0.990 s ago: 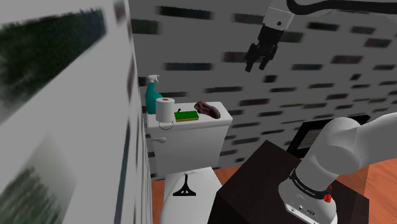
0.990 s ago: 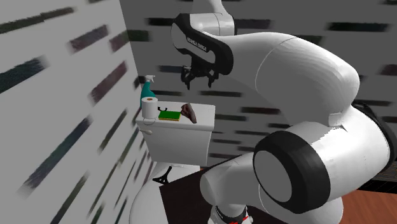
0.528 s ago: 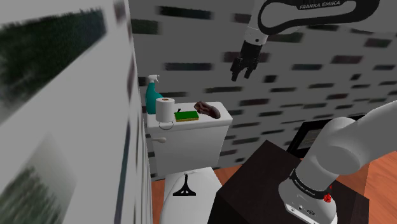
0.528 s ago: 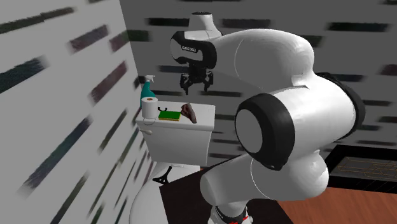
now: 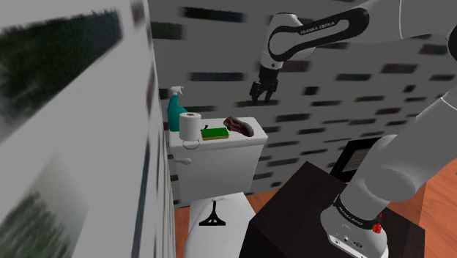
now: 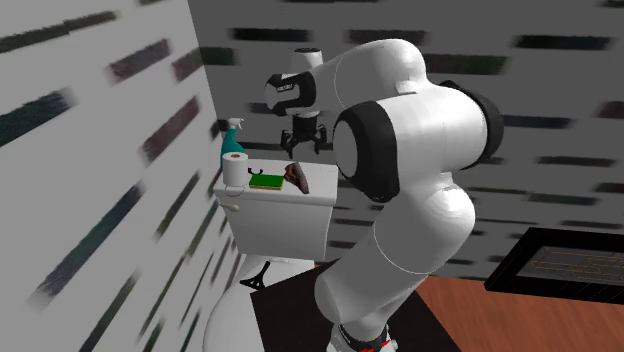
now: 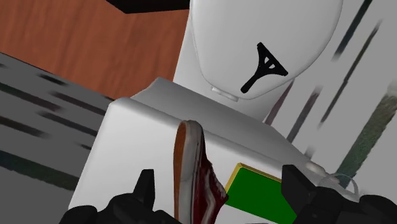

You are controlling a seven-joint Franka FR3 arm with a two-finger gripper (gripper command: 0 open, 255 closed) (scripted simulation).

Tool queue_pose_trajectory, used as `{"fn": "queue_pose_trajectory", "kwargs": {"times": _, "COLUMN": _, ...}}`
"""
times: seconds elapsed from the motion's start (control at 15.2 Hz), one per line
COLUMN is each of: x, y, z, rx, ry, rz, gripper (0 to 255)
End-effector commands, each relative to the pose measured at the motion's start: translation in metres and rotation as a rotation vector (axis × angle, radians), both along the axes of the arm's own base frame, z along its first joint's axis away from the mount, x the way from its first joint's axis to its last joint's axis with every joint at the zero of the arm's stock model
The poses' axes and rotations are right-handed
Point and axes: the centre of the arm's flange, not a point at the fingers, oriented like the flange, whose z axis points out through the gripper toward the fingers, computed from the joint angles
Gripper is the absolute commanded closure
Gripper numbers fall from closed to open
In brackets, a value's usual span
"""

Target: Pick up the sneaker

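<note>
Item: dark red sneaker [image 5: 239, 126], lying on the toilet tank lid [image 5: 223, 141] toward its right end in the shoulder view, just beside a green sponge [image 5: 214, 133]. Pincer [image 5: 262, 94]: fingers apart, empty, hovering above the sneaker. Step: approach. Next, likely: descend, straddle the sneaker, close

Item: sneaker [image 5: 239, 125], a single low-cut shoe.
Colour: dark maroon upper, pale band along the sole, tan-brown outsole.
Pose: tipped on its side, with the upper turned toward the green pad [image 5: 215, 133] and the outsole turned away from it.
Place: on the white tank lid [image 5: 228, 143], toward the shoulder view's right end, just beside the pad.
</note>
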Motion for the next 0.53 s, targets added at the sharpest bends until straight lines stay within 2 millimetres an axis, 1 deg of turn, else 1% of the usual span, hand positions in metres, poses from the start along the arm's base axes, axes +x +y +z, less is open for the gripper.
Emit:
{"fn": "queue_pose_trajectory", "kwargs": {"times": 0.0, "x": 0.018, "y": -0.004, "z": -0.022, "rx": 0.000, "ry": 0.011, "rz": 0.014, "gripper": 0}}
{"fn": "queue_pose_trajectory", "kwargs": {"times": 0.46, "x": 0.080, "y": -0.009, "z": -0.096, "rx": 0.000, "ry": 0.050, "rz": 0.062, "gripper": 0}}
